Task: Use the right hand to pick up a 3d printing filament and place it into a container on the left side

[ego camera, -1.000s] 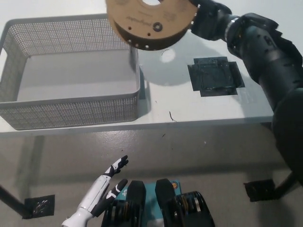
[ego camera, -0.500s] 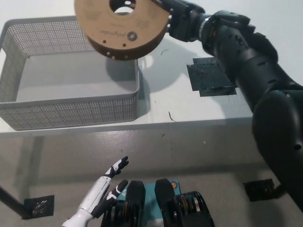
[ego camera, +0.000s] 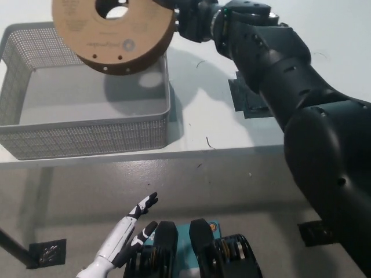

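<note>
At the top of the frame the black right hand is clamped on the edge of a brown cardboard filament spool, though the fingers are mostly hidden behind the spool's rim, so the exact grip is hard to read. The spool hangs tilted over the right rear part of the grey mesh basket in the upper left, casting a shadow on the basket floor. Right of the basket, a black tape patch lies on the white table, partly covered by the arm. The white left hand rests at lower left, fingers apart.
</note>
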Controlling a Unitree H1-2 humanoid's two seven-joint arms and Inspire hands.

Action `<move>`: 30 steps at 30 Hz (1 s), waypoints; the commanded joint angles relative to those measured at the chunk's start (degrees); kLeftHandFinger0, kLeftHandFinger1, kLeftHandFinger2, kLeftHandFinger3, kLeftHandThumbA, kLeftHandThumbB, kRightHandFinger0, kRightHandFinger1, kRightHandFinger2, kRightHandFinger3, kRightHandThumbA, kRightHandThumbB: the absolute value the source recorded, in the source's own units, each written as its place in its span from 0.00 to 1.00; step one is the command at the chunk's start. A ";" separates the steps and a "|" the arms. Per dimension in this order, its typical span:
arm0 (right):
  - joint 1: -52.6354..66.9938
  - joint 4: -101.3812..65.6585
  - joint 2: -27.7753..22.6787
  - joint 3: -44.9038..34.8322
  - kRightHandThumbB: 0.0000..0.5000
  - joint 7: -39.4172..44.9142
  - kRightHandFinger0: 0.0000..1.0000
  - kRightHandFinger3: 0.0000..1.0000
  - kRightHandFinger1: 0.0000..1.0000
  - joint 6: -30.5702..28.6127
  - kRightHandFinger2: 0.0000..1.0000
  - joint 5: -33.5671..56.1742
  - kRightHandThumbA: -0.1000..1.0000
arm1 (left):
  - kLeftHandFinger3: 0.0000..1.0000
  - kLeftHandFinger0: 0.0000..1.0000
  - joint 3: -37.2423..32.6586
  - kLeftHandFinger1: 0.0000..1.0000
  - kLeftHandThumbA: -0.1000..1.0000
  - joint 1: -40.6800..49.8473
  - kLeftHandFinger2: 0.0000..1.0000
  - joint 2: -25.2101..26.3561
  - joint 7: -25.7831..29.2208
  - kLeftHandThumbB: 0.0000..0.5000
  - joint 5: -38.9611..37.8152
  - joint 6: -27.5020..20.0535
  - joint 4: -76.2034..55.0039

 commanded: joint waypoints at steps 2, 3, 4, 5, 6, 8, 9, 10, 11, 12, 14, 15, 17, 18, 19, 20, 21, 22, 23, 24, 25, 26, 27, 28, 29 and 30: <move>-7.80 -1.81 0.83 1.91 0.28 -0.85 0.00 1.00 0.32 -5.86 0.81 0.31 0.00 | 1.00 1.00 -0.01 1.00 1.00 -0.47 1.00 0.16 -0.88 0.72 -0.02 -1.61 -2.08; -8.08 -1.77 0.95 2.44 0.30 -1.28 0.00 1.00 0.32 -5.80 0.81 -0.01 0.00 | 1.00 1.00 -0.04 1.00 1.00 -0.59 1.00 0.29 -1.03 0.73 -0.02 -1.55 -2.12; -8.48 -1.75 1.13 3.30 0.30 -1.97 0.00 1.00 0.32 -5.55 0.81 -0.64 0.00 | 1.00 1.00 -0.01 1.00 1.00 -0.65 1.00 0.31 -1.31 0.74 -0.49 -1.54 -2.14; -8.92 -1.78 1.25 4.93 0.27 -1.84 0.00 0.93 0.32 -5.68 0.81 -1.82 0.00 | 1.00 1.00 0.02 1.00 1.00 -0.81 1.00 0.32 -1.46 0.74 -0.77 -1.71 -2.02; -9.02 -1.79 1.27 5.59 0.27 -1.68 0.00 0.87 0.32 -5.78 0.81 -2.12 0.00 | 1.00 1.00 0.05 1.00 1.00 -0.82 1.00 0.32 -1.52 0.74 -0.81 -1.77 -2.00; -9.42 -1.81 1.78 6.36 0.25 -2.11 0.00 1.00 0.35 -5.96 0.85 -2.07 0.00 | 1.00 1.00 0.06 1.00 1.00 -0.57 1.00 0.37 -1.79 0.71 -0.77 -1.35 -2.46; -9.64 -1.79 1.84 7.20 0.25 -2.24 0.00 1.00 0.35 -5.85 0.86 -2.43 0.00 | 1.00 1.00 0.05 1.00 1.00 -0.65 1.00 0.36 -1.90 0.71 -0.70 -1.33 -2.58; -9.74 -1.76 1.94 7.28 0.25 -2.47 0.00 1.00 0.36 -5.60 0.86 -2.22 0.00 | 1.00 1.00 0.10 1.00 1.00 -0.64 1.00 0.33 -1.99 0.70 -0.87 -1.45 -2.54; -9.78 -1.84 2.11 7.56 0.24 -2.25 0.00 0.90 0.38 -6.01 0.87 -2.24 0.00 | 1.00 1.00 0.13 1.00 1.00 -0.67 1.00 0.32 -1.93 0.70 -0.79 -1.68 -2.37; -9.87 -1.92 2.27 9.34 0.25 -2.09 0.01 0.84 0.39 -6.73 0.87 -3.66 0.00 | 1.00 1.00 0.18 1.00 1.00 -0.68 1.00 0.30 -1.91 0.70 -0.66 -1.76 -2.29; -10.53 -1.97 2.42 13.35 0.28 -3.44 0.00 0.72 0.41 -7.76 0.85 -6.98 0.00 | 1.00 1.00 0.30 1.00 1.00 -1.27 1.00 0.37 -2.13 0.69 -0.51 -1.52 -2.33; -10.62 -1.96 2.62 14.27 0.27 -4.23 0.03 0.77 0.45 -7.75 0.90 -7.30 0.00 | 1.00 1.00 0.25 1.00 1.00 -1.15 1.00 0.40 -2.27 0.68 -0.51 -1.47 -2.45; -10.43 -2.02 2.90 15.63 0.26 -4.85 0.10 0.72 0.55 -8.48 0.97 -7.52 0.00 | 1.00 1.00 0.17 1.00 1.00 -0.90 1.00 0.33 -2.39 0.68 -0.70 -1.80 -2.42; -10.57 -2.04 3.02 18.90 0.27 -5.16 0.13 0.51 0.58 -9.48 0.99 -10.36 0.00 | 1.00 1.00 0.19 1.00 1.00 -1.07 1.00 0.25 -2.38 0.67 -0.81 -2.12 -2.21; -10.71 -2.02 3.10 19.57 0.29 -5.53 0.11 0.44 0.57 -9.33 0.97 -10.59 0.00 | 1.00 1.00 0.22 1.00 1.00 -1.12 1.00 0.23 -2.39 0.68 -0.81 -2.14 -2.16; -10.91 -2.03 3.29 20.56 0.29 -6.09 0.07 0.35 0.54 -9.35 0.93 -10.91 0.00 | 1.00 1.00 0.26 1.00 1.00 -1.18 1.00 0.18 -2.46 0.69 -0.94 -2.15 -2.10; -10.90 -2.08 3.42 21.59 0.28 -6.24 0.07 0.42 0.53 -9.91 0.91 -11.17 0.00 | 1.00 1.00 0.28 1.00 1.00 -1.00 1.00 0.15 -2.58 0.70 -1.11 -2.14 -2.25; -10.97 -2.09 3.53 22.16 0.28 -6.50 0.09 0.52 0.55 -10.09 0.91 -11.42 0.00 | 1.00 1.00 0.29 1.00 1.00 -1.00 1.00 0.13 -2.58 0.69 -1.12 -2.24 -2.22; -11.12 -2.09 3.61 22.89 0.30 -6.78 0.11 0.83 0.55 -10.26 0.91 -11.71 0.00 | 1.00 1.00 0.32 1.00 1.00 -1.10 1.00 0.11 -2.54 0.69 -1.02 -2.25 -2.22; -11.34 -2.11 3.75 23.67 0.30 -7.26 0.10 0.78 0.48 -10.42 0.83 -12.23 0.00 | 1.00 1.00 0.36 1.00 1.00 -1.24 1.00 0.10 -2.45 0.68 -0.80 -2.21 -2.24; -11.34 -2.19 3.92 25.02 0.29 -7.46 0.09 0.61 0.43 -11.45 0.76 -13.33 0.00 | 1.00 1.00 0.36 1.00 1.00 -1.23 1.00 0.12 -2.44 0.66 -0.70 -2.20 -2.25; -11.26 -2.21 4.04 25.25 0.29 -7.55 0.06 0.54 0.41 -12.03 0.74 -13.24 0.00 | 1.00 1.00 0.36 1.00 1.00 -1.23 1.00 0.11 -2.47 0.66 -0.74 -2.26 -2.23; -11.22 -2.21 4.09 25.00 0.29 -7.59 0.06 0.53 0.43 -12.13 0.77 -12.87 0.00 | 1.00 1.00 0.36 1.00 1.00 -1.23 1.00 0.11 -2.48 0.66 -0.79 -2.31 -2.20; -11.25 -2.26 4.34 25.17 0.32 -8.00 0.10 0.46 0.48 -12.60 0.80 -12.71 0.00 | 1.00 1.00 0.36 1.00 1.00 -1.36 1.00 0.10 -2.54 0.66 -0.91 -2.38 -2.17; -11.21 -2.29 4.58 24.97 0.32 -8.28 0.14 0.60 0.51 -12.94 0.82 -12.51 0.00 | 1.00 1.00 0.39 1.00 1.00 -1.40 1.00 0.10 -2.61 0.67 -0.95 -2.32 -2.20; -11.16 -2.30 4.89 25.32 0.34 -8.54 0.17 0.45 0.51 -13.44 0.79 -12.88 0.00 | 1.00 1.00 0.28 1.00 1.00 -1.52 1.00 0.24 -2.66 0.68 -1.08 -2.40 -2.14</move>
